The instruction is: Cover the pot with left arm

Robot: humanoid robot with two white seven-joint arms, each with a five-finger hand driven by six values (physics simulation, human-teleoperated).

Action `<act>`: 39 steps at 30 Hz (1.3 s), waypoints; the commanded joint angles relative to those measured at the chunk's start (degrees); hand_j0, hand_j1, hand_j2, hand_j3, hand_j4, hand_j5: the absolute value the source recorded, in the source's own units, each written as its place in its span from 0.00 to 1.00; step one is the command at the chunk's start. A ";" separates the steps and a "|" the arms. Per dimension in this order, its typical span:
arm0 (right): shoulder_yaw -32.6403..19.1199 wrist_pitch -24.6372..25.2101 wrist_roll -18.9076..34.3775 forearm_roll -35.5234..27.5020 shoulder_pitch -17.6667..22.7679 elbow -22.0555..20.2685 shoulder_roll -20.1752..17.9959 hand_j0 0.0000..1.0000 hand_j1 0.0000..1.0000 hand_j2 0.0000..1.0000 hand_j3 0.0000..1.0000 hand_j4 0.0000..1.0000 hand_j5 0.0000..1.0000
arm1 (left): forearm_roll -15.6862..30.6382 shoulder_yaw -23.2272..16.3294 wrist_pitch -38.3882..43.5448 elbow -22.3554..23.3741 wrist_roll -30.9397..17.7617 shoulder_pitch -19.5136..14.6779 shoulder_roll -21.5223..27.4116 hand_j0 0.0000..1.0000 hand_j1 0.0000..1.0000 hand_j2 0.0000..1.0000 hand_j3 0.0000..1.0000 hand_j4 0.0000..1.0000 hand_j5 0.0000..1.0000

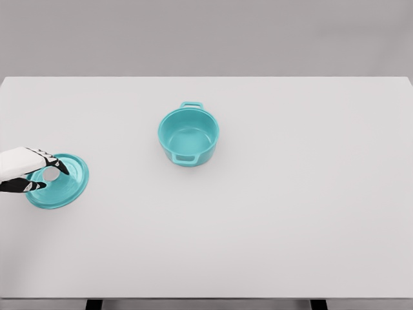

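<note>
At the lower left of the frame, the left hand [40, 173] is seen entering from the left edge, its fingers [57, 165] still open around the pale knob [50, 174] of the teal lid [59, 181], which lies flat on the white counter [271, 226] and seems not yet lifted. Up and to the right of the hand, near the middle of the frame and well apart from the lid, the open teal pot [188, 135] is found upright, its two handles lined up roughly near-to-far. The carry is judged to run rightward and away; no right hand is shown.
</note>
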 commanded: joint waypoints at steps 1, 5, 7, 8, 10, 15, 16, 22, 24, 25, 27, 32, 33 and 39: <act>0.00 0.00 0.01 0.00 0.00 -0.02 0.00 1.00 1.00 1.00 1.00 1.00 1.00 | 0.31 0.00 0.13 0.21 0.01 0.00 0.07 0.64 0.64 0.64 0.64 0.64 0.64; 0.00 0.00 0.01 0.00 0.00 -0.02 0.00 1.00 1.00 1.00 1.00 1.00 1.00 | 0.31 0.00 0.13 0.82 0.01 -0.17 0.07 0.61 0.61 0.61 0.61 0.61 0.61; 0.00 0.00 0.01 0.00 0.00 -0.02 0.00 1.00 1.00 1.00 1.00 1.00 1.00 | 0.31 0.00 0.13 0.82 0.01 -0.18 0.07 0.61 0.61 0.61 0.61 0.61 0.61; 0.00 0.00 0.01 0.00 0.00 0.07 0.00 1.00 1.00 1.00 1.00 1.00 1.00 | 0.31 0.00 0.13 0.82 0.01 -0.18 0.07 0.61 0.61 0.61 0.61 0.61 0.61; 0.00 0.00 0.01 0.00 0.00 -0.02 0.00 1.00 1.00 1.00 1.00 1.00 1.00 | 0.31 0.00 0.13 0.82 0.01 -0.18 0.07 0.61 0.61 0.61 0.61 0.61 0.61; 0.00 0.00 0.01 0.00 0.00 -0.02 0.00 1.00 1.00 1.00 1.00 1.00 1.00 | 0.31 0.00 0.13 0.73 0.01 -0.18 0.07 0.55 0.55 0.55 0.55 0.55 0.55; 0.00 0.00 0.01 0.00 0.00 -0.02 0.00 1.00 1.00 1.00 1.00 1.00 1.00 | 0.39 0.00 0.13 0.65 0.01 -0.18 0.07 0.55 0.55 0.55 0.55 0.55 0.55; 0.00 0.00 0.01 0.00 0.00 -0.01 0.00 1.00 1.00 1.00 1.00 1.00 1.00 | 0.83 0.09 0.13 0.12 0.01 -0.35 0.16 0.50 0.50 0.50 0.50 0.50 0.50; 0.00 0.00 0.01 0.00 0.00 -0.01 0.00 1.00 1.00 1.00 1.00 1.00 1.00 | 1.01 0.09 0.13 0.12 0.01 -0.79 0.24 0.50 0.50 0.50 0.50 0.50 0.50; 0.00 0.00 0.01 0.00 0.00 -0.02 0.00 1.00 1.00 1.00 1.00 1.00 1.00 | 1.10 0.09 0.13 0.12 0.01 -1.14 0.24 0.50 0.50 0.50 0.50 0.50 0.50; 0.00 0.00 0.01 0.00 0.00 -0.01 0.00 1.00 1.00 1.00 1.00 1.00 1.00 | 1.19 0.09 0.13 0.12 0.01 -1.76 0.24 0.50 0.50 0.50 0.50 0.50 0.50; 0.00 0.00 0.01 0.00 0.00 -0.02 0.00 1.00 1.00 1.00 1.00 1.00 1.00 | 1.27 0.27 0.13 0.03 0.01 -3.08 0.24 0.49 0.49 0.49 0.49 0.49 0.49; 0.00 0.00 0.01 0.00 0.00 0.07 0.00 1.00 1.00 1.00 1.00 1.00 1.00 | 1.27 0.27 0.13 0.12 0.01 -3.43 0.24 0.49 0.49 0.49 0.49 0.49 0.49; 0.00 0.00 0.01 0.00 0.00 0.07 0.00 1.00 1.00 1.00 1.00 1.00 1.00 | 1.27 0.09 0.13 0.03 0.01 -4.66 0.24 0.46 0.46 0.46 0.46 0.46 0.46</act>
